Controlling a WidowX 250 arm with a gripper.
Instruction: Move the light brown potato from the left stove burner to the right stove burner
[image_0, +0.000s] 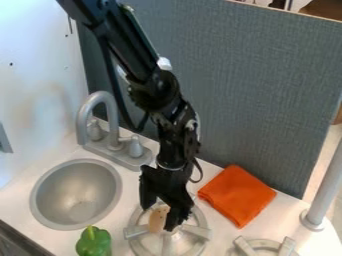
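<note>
Green plastic bell pepper: nearest the lens, just below the round grey sink.
Black two-finger gripper: down at the silver stove burner, fingers spread (no firm pinch visible).
Tan rounded piece: right between them, over the burner; contact unclear.
Burner work: apparently grasp or release; next calls for steady centring, clear of the bars.
</note>
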